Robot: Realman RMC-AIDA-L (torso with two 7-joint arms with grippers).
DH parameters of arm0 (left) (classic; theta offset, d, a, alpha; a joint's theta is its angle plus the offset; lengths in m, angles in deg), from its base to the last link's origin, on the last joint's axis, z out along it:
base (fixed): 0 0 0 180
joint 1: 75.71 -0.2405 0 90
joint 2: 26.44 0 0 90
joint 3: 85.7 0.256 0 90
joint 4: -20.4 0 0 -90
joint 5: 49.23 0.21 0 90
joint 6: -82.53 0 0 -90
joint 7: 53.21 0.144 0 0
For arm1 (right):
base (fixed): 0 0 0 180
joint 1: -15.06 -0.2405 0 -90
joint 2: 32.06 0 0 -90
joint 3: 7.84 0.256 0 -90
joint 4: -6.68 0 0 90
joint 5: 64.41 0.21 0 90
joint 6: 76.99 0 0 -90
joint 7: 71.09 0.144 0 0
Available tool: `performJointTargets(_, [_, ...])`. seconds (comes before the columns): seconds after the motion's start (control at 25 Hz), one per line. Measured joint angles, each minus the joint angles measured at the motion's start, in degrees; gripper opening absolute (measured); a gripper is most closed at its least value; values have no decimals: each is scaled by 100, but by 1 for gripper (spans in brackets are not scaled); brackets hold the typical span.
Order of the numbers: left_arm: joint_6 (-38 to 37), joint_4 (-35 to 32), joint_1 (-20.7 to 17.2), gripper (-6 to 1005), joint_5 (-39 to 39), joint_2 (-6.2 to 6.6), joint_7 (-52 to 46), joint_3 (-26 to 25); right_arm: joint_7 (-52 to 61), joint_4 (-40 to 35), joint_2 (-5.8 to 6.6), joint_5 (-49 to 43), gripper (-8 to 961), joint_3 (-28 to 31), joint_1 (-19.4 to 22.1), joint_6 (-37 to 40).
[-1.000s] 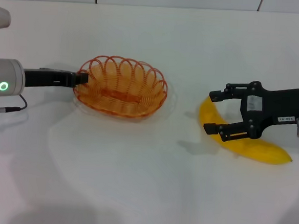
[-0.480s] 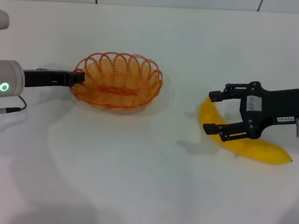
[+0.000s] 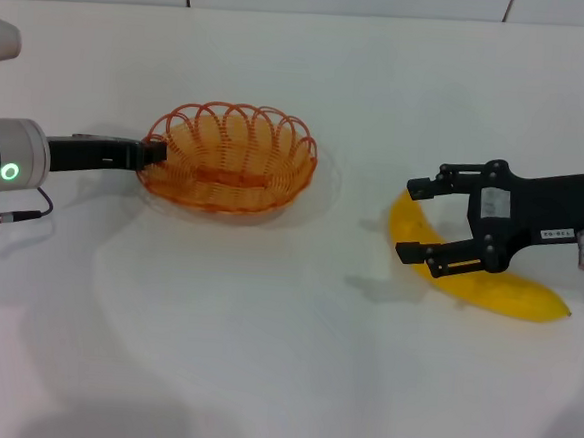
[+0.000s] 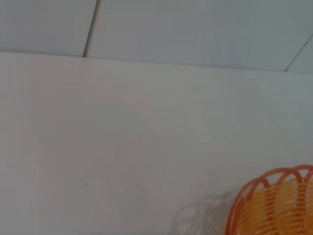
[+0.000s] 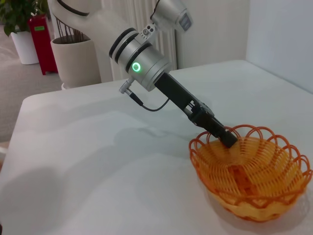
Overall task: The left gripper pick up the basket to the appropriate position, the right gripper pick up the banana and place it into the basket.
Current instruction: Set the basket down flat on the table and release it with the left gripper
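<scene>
The orange wire basket (image 3: 228, 157) is at the table's left-centre. My left gripper (image 3: 154, 153) reaches in from the left and is shut on the rim at the basket's left end. The right wrist view shows the left gripper (image 5: 227, 139) pinching the basket (image 5: 252, 176) rim. A part of the basket (image 4: 276, 205) shows in the left wrist view. The yellow banana (image 3: 512, 293) lies flat at the right. My right gripper (image 3: 407, 218) is open, its fingers above the banana's left half.
The white table (image 3: 262, 357) has a tiled wall at the back. In the right wrist view a white pedestal (image 5: 73, 58), a red object (image 5: 40, 39) and a potted plant (image 5: 17, 19) stand beyond the table's far edge.
The basket moved a little to the left and toward the back in my left gripper, then stayed nearly still. The right gripper and banana have not moved.
</scene>
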Motion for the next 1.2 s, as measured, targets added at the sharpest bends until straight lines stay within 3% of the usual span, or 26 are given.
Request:
performJointTargets(0.36, [-25,1,-74,85,-311,4,190,31,12,7,0,-20,834,2,4,-13])
performJointTargets(0.6, [-35,2,-94,270,-383,-4,403,31,8,18,0,-24,835,22,6,-31])
performJointTargets(1.04, [-372,-288,-371,499,-763,-9,1235,41,-8,1,0,-11,833,33,62,-50])
performJointTargets(1.12, [-487,-431,-494,727,-893,-11,1436,40,-11,0,0,-5,833,33,64,-50])
performJointTargets(1.2, [-618,-543,-609,761,-1068,-12,1653,40,-12,0,0,-1,833,36,65,-50])
